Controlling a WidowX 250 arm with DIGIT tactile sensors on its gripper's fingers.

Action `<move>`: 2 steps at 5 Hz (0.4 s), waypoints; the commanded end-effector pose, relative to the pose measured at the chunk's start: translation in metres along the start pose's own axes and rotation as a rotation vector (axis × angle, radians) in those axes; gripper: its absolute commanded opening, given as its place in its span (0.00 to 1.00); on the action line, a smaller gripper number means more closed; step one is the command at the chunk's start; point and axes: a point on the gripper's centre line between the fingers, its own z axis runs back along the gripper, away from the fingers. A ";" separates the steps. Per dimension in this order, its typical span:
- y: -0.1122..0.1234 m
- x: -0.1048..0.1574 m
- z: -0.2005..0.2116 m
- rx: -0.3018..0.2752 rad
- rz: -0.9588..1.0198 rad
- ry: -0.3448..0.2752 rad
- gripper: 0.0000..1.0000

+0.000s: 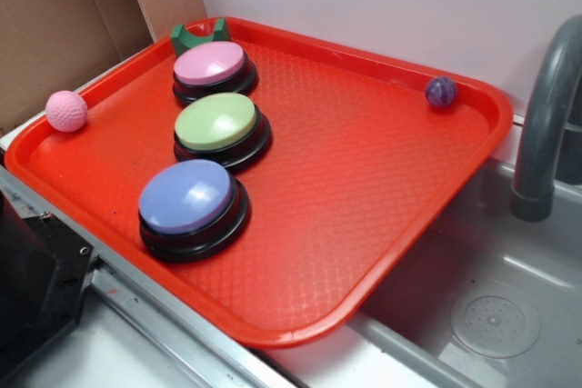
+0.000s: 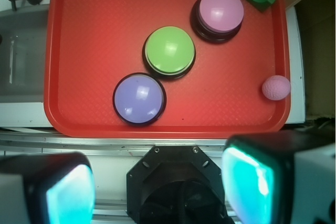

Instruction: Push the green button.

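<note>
Nothing is done yet. The tool (image 2: 157,190) is held high with its jaws wide apart and empty. The green button (image 2: 169,52) sits far below and ahead, untouched, between the pink button (image 2: 220,11) and blue button (image 2: 139,98).

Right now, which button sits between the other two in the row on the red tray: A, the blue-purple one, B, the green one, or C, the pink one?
B: the green button sits mid-row, with the pink button on one side and the blue-purple button on the other.
</note>
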 end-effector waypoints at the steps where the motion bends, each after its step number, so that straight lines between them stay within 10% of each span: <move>1: 0.000 0.000 0.000 0.000 0.000 0.000 1.00; 2: 0.031 0.028 -0.032 0.232 0.155 0.120 1.00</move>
